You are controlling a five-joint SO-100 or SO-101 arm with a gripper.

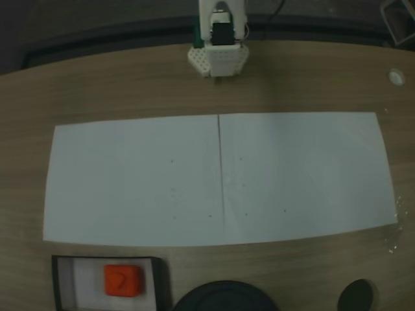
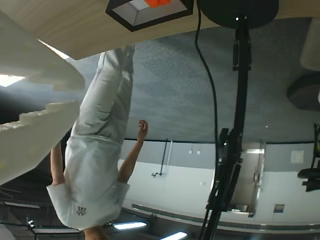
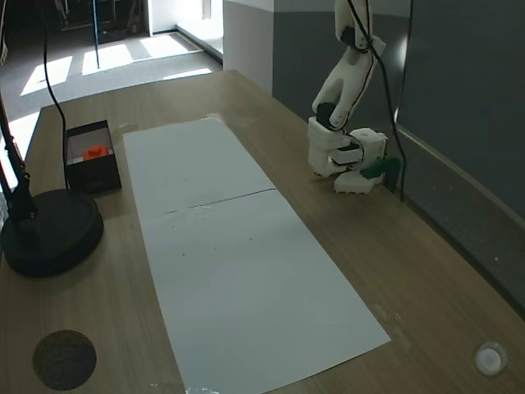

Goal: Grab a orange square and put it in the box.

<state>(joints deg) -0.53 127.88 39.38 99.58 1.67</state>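
Orange square [image 1: 122, 280] is sitting inside the box [image 1: 59, 285] at the lower left of a fixed view, resting on the whitish floor with clear floor showing on either side of it, so the placing looks done. Moving right along the bottom edge, a round black stand base [image 1: 224, 297] is poking into frame, just beside the box. Across the middle, two white paper sheets [image 1: 220, 178] are lying edge to edge on the wooden table [image 1: 130, 84], likely marking the work area. At top centre, the arm [image 1: 219, 39] is folding back over its own base, well apart from the box, apparently parked. In the wrist view, which is upside down, the gripper [image 2: 45, 95] is showing white fingers, closed and gripping nothing. A person [image 2: 100, 150] is standing behind the table there.
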